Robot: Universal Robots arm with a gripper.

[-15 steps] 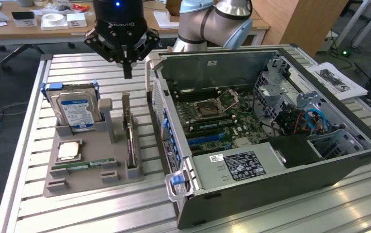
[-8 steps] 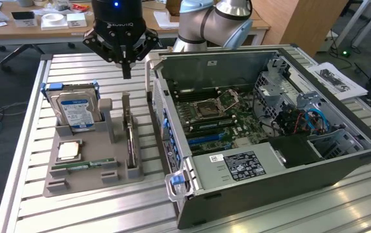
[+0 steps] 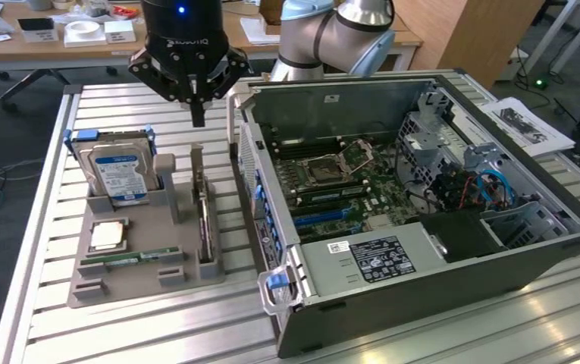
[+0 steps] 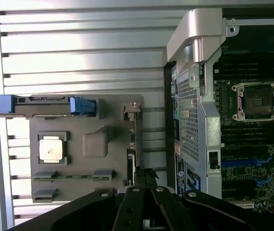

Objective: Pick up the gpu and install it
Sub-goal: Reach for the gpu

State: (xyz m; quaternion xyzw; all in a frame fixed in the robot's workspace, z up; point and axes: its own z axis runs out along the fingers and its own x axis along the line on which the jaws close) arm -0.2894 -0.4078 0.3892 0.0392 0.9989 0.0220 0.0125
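Your gpu (image 3: 205, 216) stands on edge in a slot of the grey moulded tray (image 3: 138, 287), on the side of the tray nearest the case. It's a thin, flat, dark card seen edge-on, with a silver metal bracket (image 4: 133, 109) at one end. The gripper (image 3: 198, 118) hangs above the tray in line with the card and clear of it. In the wrist view the fingers (image 4: 146, 177) sit over the card end away from the bracket, pinched together with nothing between them. The gripper body is matte black with a blue light on the housing above. The tray is a matte grey block with upright posts and shallow pockets. Besides the card it holds a thick silver hard drive (image 3: 117, 173) with a blue-and-white label, upright in blue plastic rails. It also holds a square CPU (image 3: 108, 235) with a shiny metal lid, lying flat, and a narrow green RAM stick (image 3: 131, 258) in its groove. The counter (image 3: 117, 334) is ribbed aluminium with long parallel slats. Just beside the tray the PC case (image 3: 421, 296) lies on its side, open on top: dark sheet-metal shell and perforated drive cage. Inside you see a green motherboard (image 3: 340, 189) with a square CPU socket (image 4: 258, 101) and blue slots, plus a grey power supply (image 3: 371, 262) with a dark label.
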